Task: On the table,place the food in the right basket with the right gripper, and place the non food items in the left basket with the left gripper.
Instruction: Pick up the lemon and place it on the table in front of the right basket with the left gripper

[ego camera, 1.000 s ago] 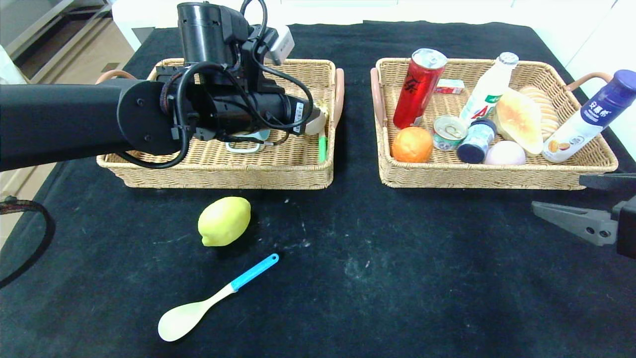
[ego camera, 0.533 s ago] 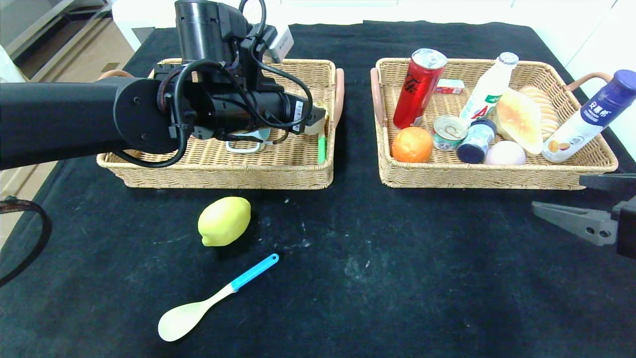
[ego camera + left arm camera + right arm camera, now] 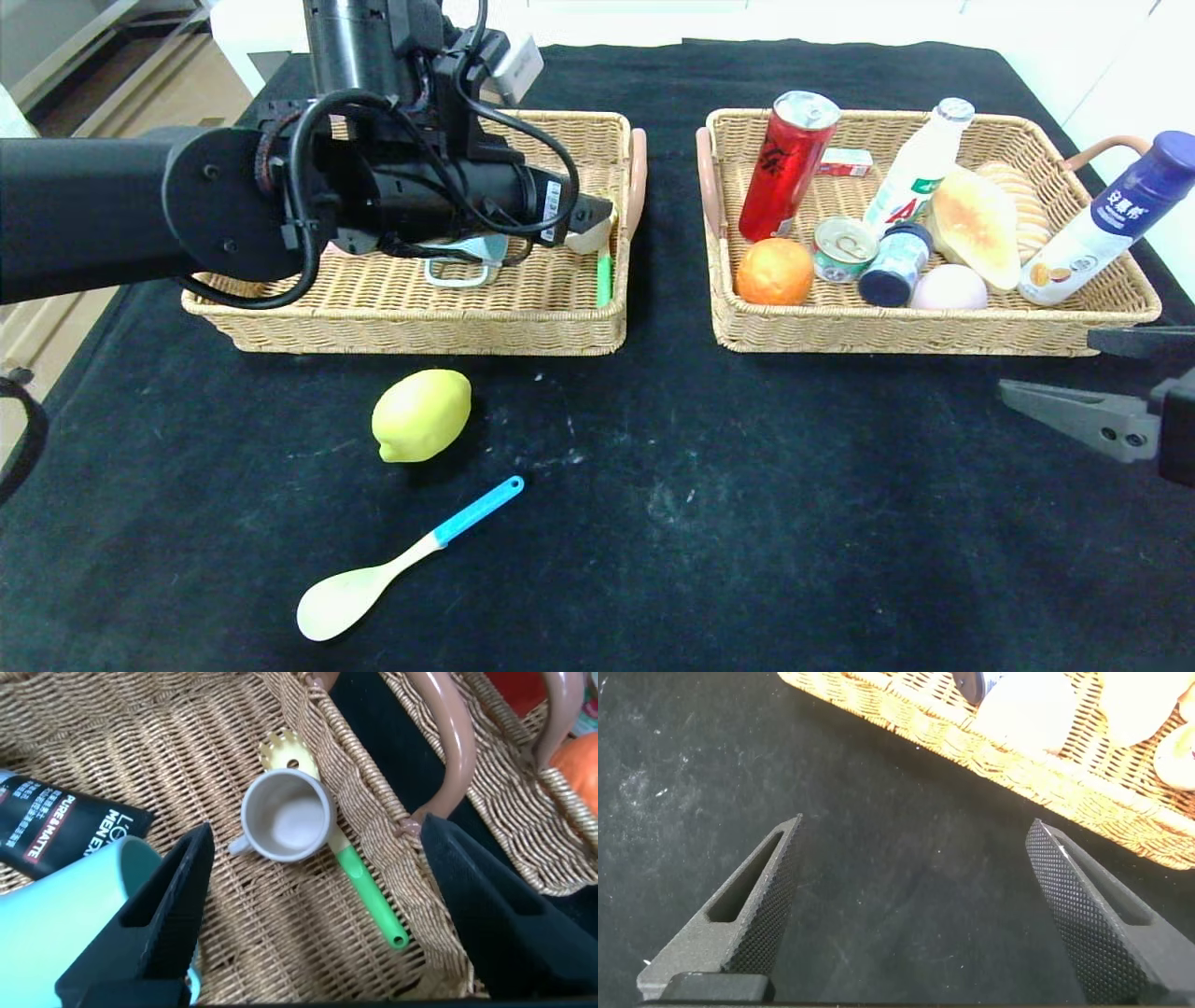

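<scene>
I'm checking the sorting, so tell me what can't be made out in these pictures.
- Head view: the left arm covers much of the left basket; what lies under it is hidden.
- Left wrist view: the black tube is cut off by the edge, and part of its label too.
- Head view: the right end effector is cut off by the edge.

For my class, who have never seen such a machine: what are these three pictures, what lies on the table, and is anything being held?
It is a robot with two arms. One picture looks down from its head; the other two come from cameras on its wrists. The left hand hangs open over the left basket, above a small white cup and a green-handled utensil, holding nothing. The right hand waits open and empty beside the right basket of food. A lemon and a spoon lie on the black table.
</scene>
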Motion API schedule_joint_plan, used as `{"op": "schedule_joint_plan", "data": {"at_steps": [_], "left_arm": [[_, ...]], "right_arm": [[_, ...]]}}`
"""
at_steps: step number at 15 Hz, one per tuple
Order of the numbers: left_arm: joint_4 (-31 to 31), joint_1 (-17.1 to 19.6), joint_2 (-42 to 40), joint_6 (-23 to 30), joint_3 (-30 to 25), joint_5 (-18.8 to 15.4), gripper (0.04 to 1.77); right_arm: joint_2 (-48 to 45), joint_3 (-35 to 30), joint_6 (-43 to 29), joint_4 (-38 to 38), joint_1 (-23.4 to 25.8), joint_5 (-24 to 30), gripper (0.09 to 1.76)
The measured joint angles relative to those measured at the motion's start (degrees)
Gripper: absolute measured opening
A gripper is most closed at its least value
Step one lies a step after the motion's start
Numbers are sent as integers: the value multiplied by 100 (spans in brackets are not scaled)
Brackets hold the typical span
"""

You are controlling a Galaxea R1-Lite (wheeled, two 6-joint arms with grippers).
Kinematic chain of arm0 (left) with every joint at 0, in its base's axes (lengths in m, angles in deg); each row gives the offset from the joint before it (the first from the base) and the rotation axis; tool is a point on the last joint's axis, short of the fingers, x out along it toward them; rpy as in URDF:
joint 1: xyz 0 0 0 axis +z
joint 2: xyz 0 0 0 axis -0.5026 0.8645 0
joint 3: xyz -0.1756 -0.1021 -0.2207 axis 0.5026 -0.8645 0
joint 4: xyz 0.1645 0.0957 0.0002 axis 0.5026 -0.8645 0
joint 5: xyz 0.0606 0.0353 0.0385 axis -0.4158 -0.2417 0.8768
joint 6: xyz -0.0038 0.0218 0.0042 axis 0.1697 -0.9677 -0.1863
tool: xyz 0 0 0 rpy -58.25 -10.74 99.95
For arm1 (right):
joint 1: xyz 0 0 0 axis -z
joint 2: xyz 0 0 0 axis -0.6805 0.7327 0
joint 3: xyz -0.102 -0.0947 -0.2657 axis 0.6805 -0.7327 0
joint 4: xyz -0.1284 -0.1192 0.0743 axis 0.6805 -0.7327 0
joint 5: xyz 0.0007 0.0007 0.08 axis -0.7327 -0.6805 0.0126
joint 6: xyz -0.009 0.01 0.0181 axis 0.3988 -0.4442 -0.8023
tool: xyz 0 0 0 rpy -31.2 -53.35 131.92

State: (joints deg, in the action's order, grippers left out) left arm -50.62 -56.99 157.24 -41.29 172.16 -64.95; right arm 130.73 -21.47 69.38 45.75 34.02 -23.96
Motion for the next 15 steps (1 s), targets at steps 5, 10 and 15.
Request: {"op": "schedule_joint_plan", "data": {"at_steps": [5, 10, 15], "left_arm": [[-770, -7, -575, -24, -293, -105, 166], [-1476, -63, -1370, -315, -1078, -129, 169], [-2248, -94, -1983, -564, -1673, -41, 170]], "right_arm": [[-5, -11, 4, 0, 0, -1, 171], [-24, -11, 9, -1, 0, -1, 171], [-33, -17, 6, -1, 0, 7, 171]]}}
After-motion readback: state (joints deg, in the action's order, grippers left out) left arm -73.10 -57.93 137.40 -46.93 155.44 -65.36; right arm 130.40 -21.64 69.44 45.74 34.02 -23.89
